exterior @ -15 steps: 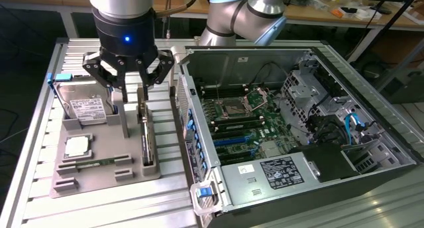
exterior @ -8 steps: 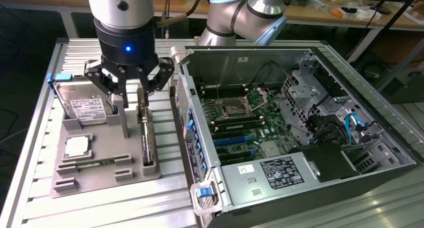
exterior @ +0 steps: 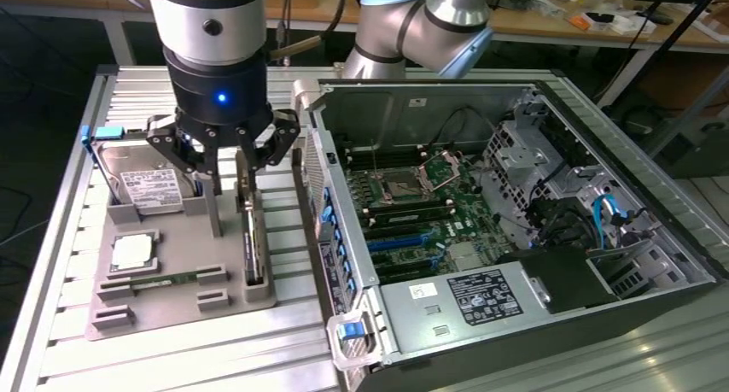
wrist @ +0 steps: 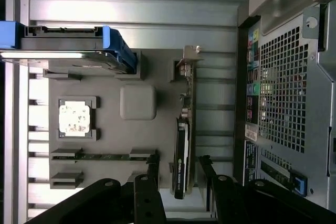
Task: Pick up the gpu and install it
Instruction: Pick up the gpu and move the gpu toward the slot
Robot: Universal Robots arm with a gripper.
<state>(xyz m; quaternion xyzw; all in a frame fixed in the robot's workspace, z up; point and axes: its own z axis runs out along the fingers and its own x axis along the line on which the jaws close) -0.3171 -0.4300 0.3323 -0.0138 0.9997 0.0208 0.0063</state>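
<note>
We see the claw (exterior: 234, 174) released, its jaws wide on either side of the gpu (exterior: 252, 247). The gpu stands on edge in the grey holder (exterior: 171, 311) on the table (exterior: 171, 362), beside the open computer case (exterior: 456, 110).

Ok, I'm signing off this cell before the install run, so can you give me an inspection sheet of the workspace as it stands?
Surface: slatted metal table, bearing a grey fixture tray and an open PC case.
Job's things: gpu stands on edge in the tray's slot, not yet in the case.
Clutter: hard drive, processor chip and memory stick, each seated in the tray.
Gripper: gripper open, straddling the gpu from above; contact cannot be told.
Cables: blue cable and black leads inside the case.
Surroundings: cluttered benches behind the table.
</note>
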